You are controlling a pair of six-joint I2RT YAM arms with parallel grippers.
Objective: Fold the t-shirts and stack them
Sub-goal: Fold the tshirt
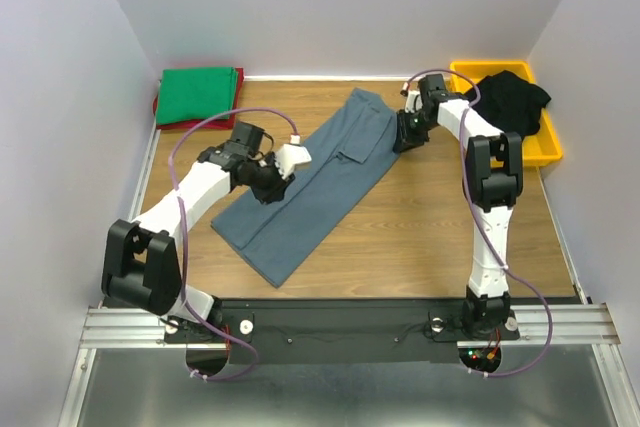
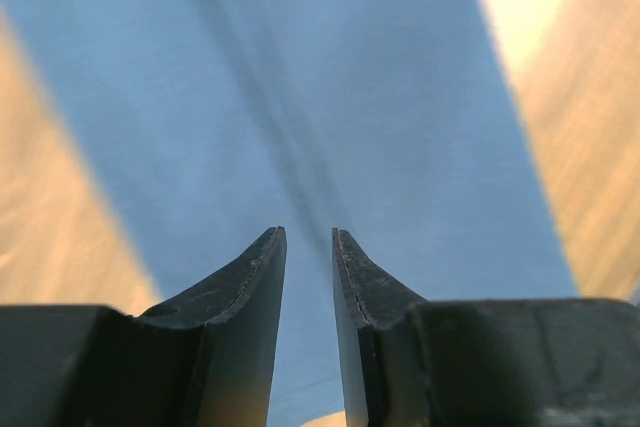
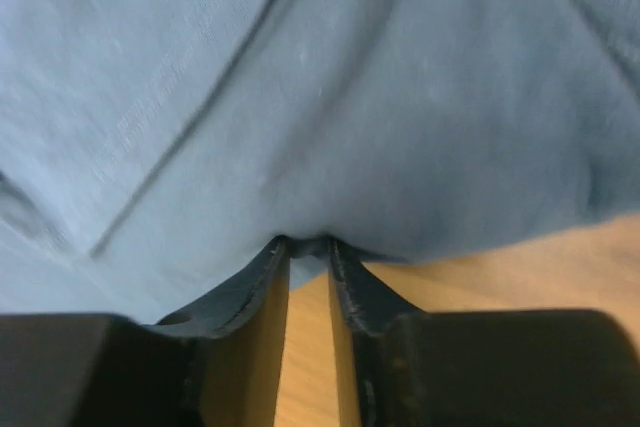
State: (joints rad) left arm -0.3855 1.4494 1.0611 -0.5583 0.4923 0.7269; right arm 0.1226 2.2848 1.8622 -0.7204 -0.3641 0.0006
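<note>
The top external camera sits above and behind the arm bases, looking down and forward over the whole table (image 1: 430, 227). Each wrist camera looks out along its own fingers. The left gripper (image 2: 308, 237) and right gripper (image 3: 308, 242) fill the lower frame, very near the slate blue-grey t-shirt (image 1: 320, 182) just beyond their tips. All three views share that shirt.

A: Left wrist view?
B: Blurred, blue-grey shirt (image 2: 330, 97) seams just smears.
A: Red shirt (image 1: 168, 121)?
B: Only a rim shows, rest under green shirt (image 1: 200, 95).
A: Black shirt (image 1: 515, 97)?
B: Partly behind right arm (image 1: 495, 162). Right wrist view: blue-grey cloth runs off three edges.
</note>
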